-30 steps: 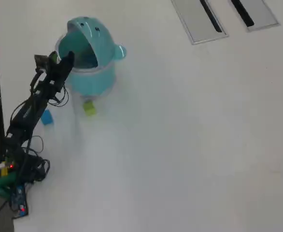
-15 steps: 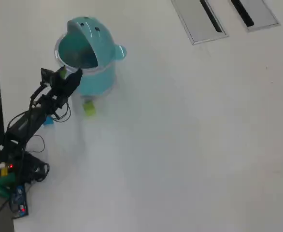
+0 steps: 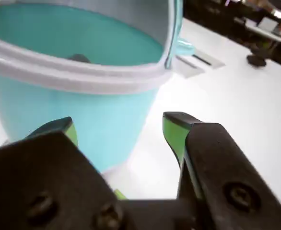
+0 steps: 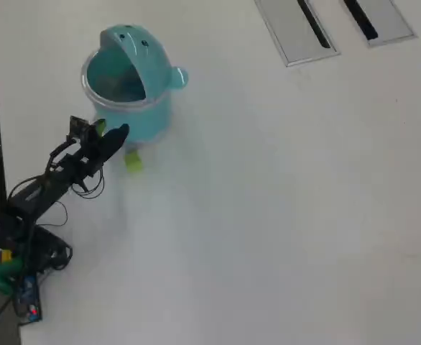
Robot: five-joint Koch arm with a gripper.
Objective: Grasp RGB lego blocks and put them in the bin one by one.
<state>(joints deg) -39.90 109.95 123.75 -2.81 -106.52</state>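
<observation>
Overhead view has the light-teal bin (image 4: 128,90) sitting upright near the top left of the white table (image 4: 268,215), lid swung open and tipped back toward the top of the frame, with its side knob (image 4: 179,77) sticking out to the right. No brand, label or readable writing on the bin or anything else that I can make out. The arm (image 4: 52,180) reaches up from the bottom left corner, and its gripper (image 4: 117,136) is right up against the bin's lower left side. A yellow-green lego block (image 4: 133,162) lies on the table just below the bin and just right of the gripper, apart from both as far as I can tell; it's too small to say which way it's turned. Two flat grey slotted panels (image 4: 297,32) sit well away at the top right, slots running roughly up-down with a slight slant. From the wrist view, the gripper (image 3: 119,134) has its two green-tipped fingers (image 3: 174,132) spread wide with nothing between them, and the bin wall (image 3: 83,120) fills the gap behind. The clear rim band (image 3: 73,74) runs across the upper part of the frame, and there's a dark blurry thing (image 3: 78,58) down inside the bin, can't tell what it is. The red and blue blocks don't show on the table.
</observation>
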